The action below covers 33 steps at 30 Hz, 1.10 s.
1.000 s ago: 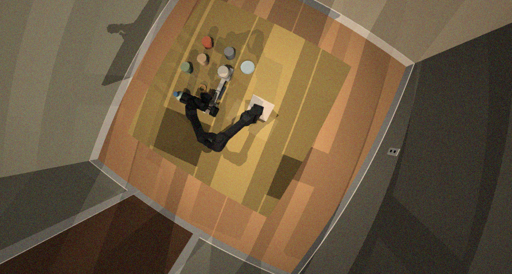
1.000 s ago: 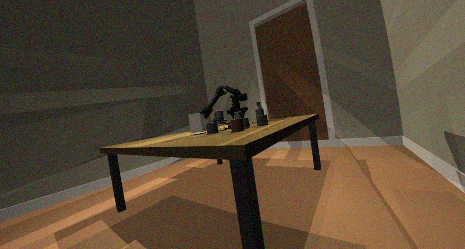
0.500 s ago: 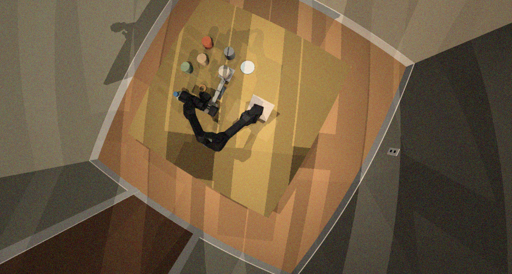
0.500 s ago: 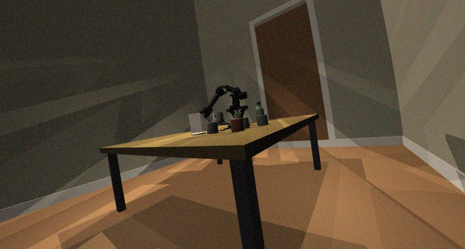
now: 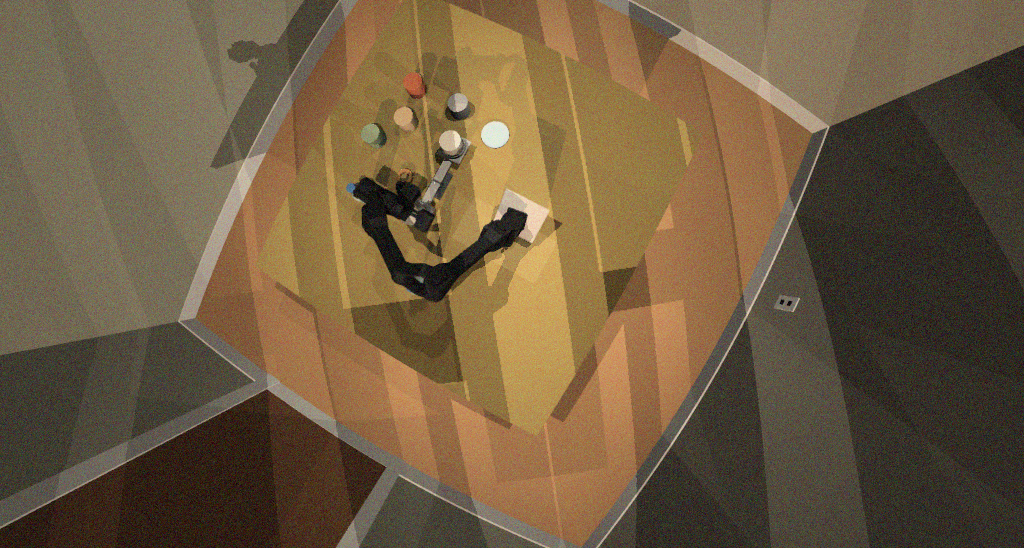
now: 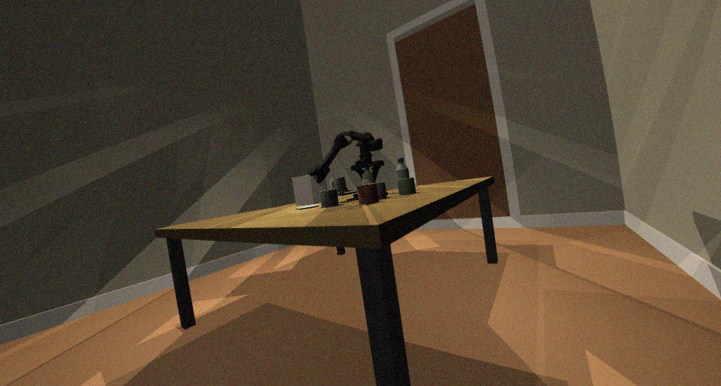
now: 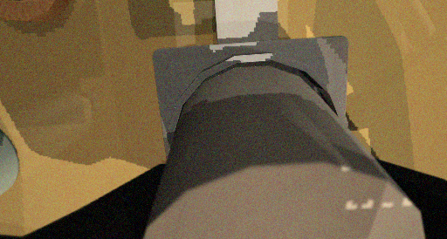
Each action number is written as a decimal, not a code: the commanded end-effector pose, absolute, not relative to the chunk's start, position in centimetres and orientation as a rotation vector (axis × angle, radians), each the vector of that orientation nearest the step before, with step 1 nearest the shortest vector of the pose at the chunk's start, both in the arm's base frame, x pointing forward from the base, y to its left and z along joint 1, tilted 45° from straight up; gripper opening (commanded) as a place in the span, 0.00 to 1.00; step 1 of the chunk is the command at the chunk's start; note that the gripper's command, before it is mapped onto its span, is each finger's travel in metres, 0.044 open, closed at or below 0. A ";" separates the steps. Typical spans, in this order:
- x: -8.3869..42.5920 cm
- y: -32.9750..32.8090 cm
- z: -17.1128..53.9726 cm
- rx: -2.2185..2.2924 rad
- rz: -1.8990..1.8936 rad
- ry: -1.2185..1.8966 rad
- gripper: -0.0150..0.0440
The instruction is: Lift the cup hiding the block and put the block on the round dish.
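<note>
The balance (image 5: 438,181) (image 7: 246,14) carries one off-white cup (image 5: 450,142) (image 6: 338,184) on its far end, outside the wrist view. The other cup (image 7: 284,197) is at the near end, over the square pan (image 7: 179,71). My gripper (image 5: 415,204) (image 7: 257,169) is shut on this near cup, with black fingers against both its sides. I cannot tell whether the cup is clear of the pan. The pale round dish (image 5: 494,134) (image 6: 306,207) lies right of the far end, with no cup above it. No block is visible.
Beyond the balance stand red (image 5: 413,84) (image 6: 367,194), peach (image 5: 404,118), green (image 5: 372,134) (image 6: 406,186) and grey (image 5: 458,105) (image 6: 328,198) cylinders. An orange-brown ring (image 5: 405,171) (image 7: 39,7) and a blue-capped bottle (image 6: 401,170) are near the gripper. A white box (image 5: 535,214) (image 6: 303,190) stands right.
</note>
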State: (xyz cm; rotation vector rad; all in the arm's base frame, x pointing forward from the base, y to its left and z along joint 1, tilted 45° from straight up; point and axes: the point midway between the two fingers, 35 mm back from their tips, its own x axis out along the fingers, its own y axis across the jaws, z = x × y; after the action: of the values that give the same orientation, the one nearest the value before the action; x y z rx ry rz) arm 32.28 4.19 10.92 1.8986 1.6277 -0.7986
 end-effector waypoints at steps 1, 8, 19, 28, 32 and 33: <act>32.6 3.6 11.5 1.900 -0.788 1.612 0.25; 32.5 2.9 12.1 1.899 -0.789 1.611 0.25; 32.4 1.9 13.0 1.898 -0.791 1.611 0.25; 32.3 1.1 13.9 1.897 -0.792 1.611 0.25; 32.2 0.8 14.2 1.897 -0.792 1.611 0.25; 32.2 0.7 14.3 1.897 -0.792 1.611 0.25</act>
State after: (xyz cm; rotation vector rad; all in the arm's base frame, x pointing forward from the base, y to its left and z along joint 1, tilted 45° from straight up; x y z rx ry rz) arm 31.98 1.06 13.74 1.8927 1.6200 -0.8062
